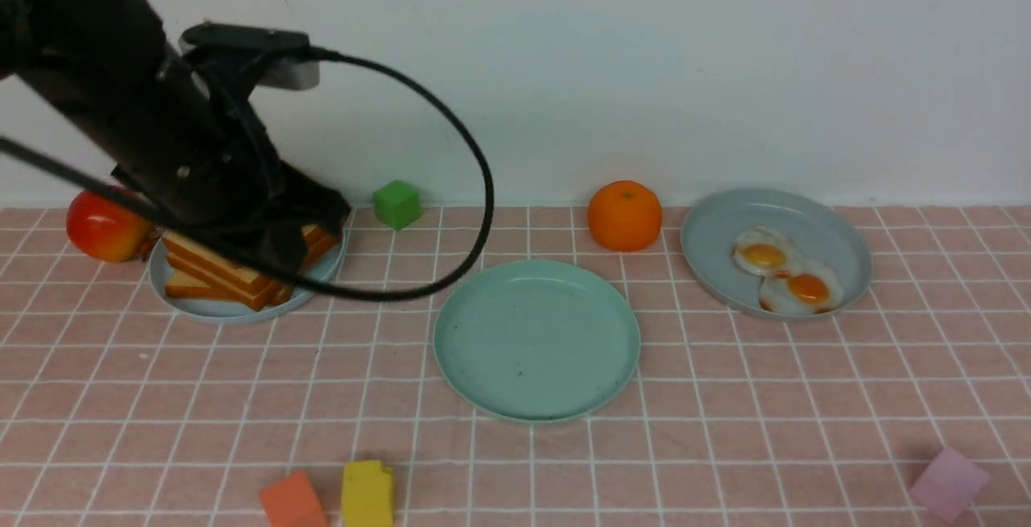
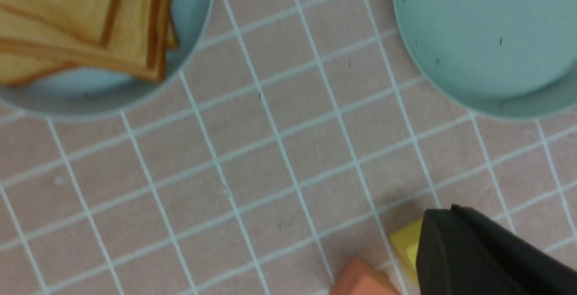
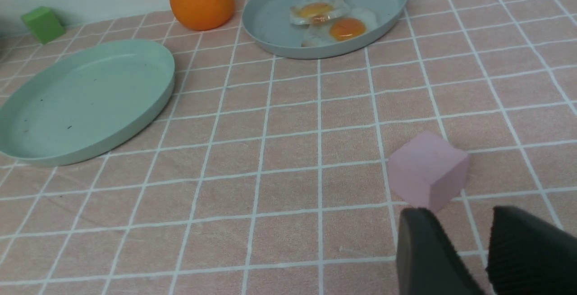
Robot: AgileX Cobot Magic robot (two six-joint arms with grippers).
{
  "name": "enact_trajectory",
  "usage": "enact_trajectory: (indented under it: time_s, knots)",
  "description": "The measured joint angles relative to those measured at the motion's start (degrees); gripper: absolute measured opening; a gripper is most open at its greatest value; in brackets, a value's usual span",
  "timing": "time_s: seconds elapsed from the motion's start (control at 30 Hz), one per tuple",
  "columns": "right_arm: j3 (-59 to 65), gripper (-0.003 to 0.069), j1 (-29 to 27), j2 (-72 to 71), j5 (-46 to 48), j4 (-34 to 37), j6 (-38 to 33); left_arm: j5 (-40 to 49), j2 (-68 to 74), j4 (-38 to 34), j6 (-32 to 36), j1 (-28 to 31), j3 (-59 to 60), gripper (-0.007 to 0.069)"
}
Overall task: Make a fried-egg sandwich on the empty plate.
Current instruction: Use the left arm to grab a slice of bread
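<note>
front view alone shows my left pincer (image 1: 298, 233) high up in front of the stack of golden toast slices (image 1: 217, 273) on a pale grey-blue plate (image 1: 233, 311); it is shut. left wrist view gives only one black finger (image 2: 473, 254), by a yellow block (image 2: 405, 245). right wrist view only: right pincer (image 3: 466, 216) narrow, holding nothing, just beside a pink cube (image 3: 426, 171). round mint-green plastic plate (image 1: 536, 342) sits mid-bench (image 1: 725, 430), bare and dark-specked, between the toast and two fried toy eggs (image 1: 785, 273).

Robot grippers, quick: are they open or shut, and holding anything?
Left gripper: shut, nothing seen in it; it is high up in front of the toast pile.
Right gripper: open, holding nothing.
</note>
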Motion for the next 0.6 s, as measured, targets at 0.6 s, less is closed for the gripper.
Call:
enact_trajectory:
  time_s: [0.6]
  knots:
    - [0.68, 0.0241, 0.05, 0.00, -16.38, 17.70, 9.70, 2.00, 8.28, -1.71, 3.73, 5.80, -5.33, -0.0013]
